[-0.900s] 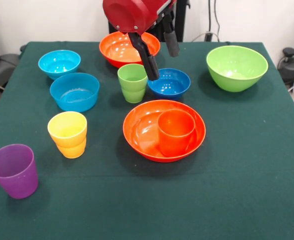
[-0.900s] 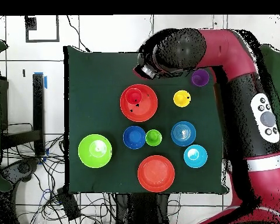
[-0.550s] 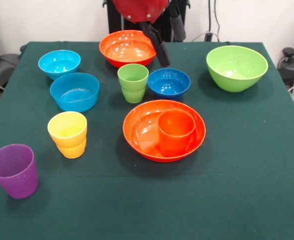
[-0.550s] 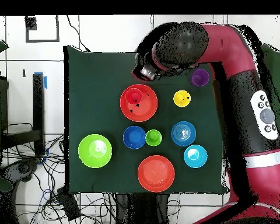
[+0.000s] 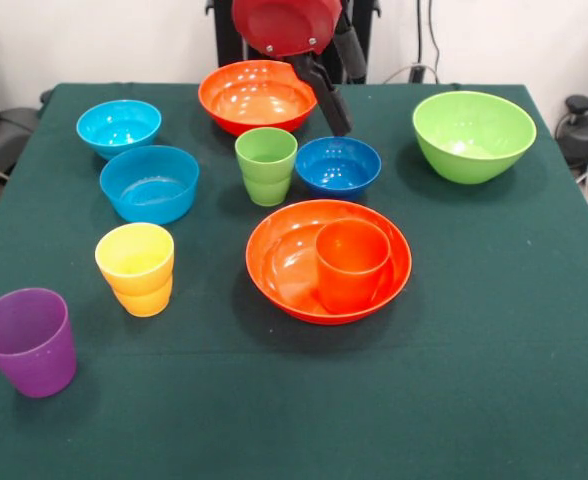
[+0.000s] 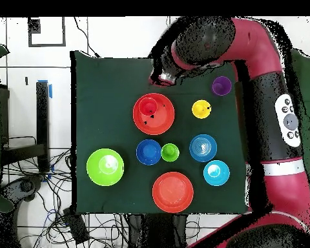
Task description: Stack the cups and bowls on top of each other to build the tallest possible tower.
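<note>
Plastic throughout, so I judge the small dark blue bowl (image 5: 266,165) just below the pincer (image 5: 342,82), whose fingers hang apart and empty, as light, stiff and slippery, best gripped across its rim; only the front view shows the fingers, the overhead the whole arm (image 6: 261,90).

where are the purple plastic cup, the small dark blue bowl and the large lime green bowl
purple plastic cup (image 5: 29,342), front view, on its outer wall
small dark blue bowl (image 5: 338,166), front view, on its inner floor
large lime green bowl (image 5: 471,135), front view, on its inner wall
</note>
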`<state>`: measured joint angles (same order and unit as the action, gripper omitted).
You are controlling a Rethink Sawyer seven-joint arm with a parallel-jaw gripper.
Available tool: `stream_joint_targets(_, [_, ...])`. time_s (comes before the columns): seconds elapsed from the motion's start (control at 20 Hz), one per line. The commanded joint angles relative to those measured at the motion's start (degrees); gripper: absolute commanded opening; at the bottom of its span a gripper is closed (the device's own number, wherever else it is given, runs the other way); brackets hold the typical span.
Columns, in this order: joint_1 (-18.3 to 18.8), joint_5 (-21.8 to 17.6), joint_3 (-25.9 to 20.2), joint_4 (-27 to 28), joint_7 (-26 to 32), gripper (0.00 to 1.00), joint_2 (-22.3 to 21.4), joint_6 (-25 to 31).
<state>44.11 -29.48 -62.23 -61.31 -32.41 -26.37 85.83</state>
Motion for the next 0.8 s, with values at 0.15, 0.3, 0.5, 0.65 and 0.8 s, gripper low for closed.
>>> stream_joint_targets(0.15, [-3.69, -4.01, 7.62, 7.66, 3.03, 1.00, 1.31, 4.43])
stream_joint_targets(0.3, [-4.28, -4.18, 9.64, 8.18, -0.99, 1.00, 0.59, 3.70])
stream_joint_targets(0.5, [-4.75, -3.84, 11.73, 8.75, -4.15, 1.00, 0.42, 2.49])
stream_joint_targets(0.65, [-5.29, -4.08, 13.92, 9.96, -7.64, 1.00, 0.19, 2.15])
stream_joint_targets(0.8, [-5.39, -3.80, 15.82, 10.58, -10.69, 1.00, 0.11, 1.26])
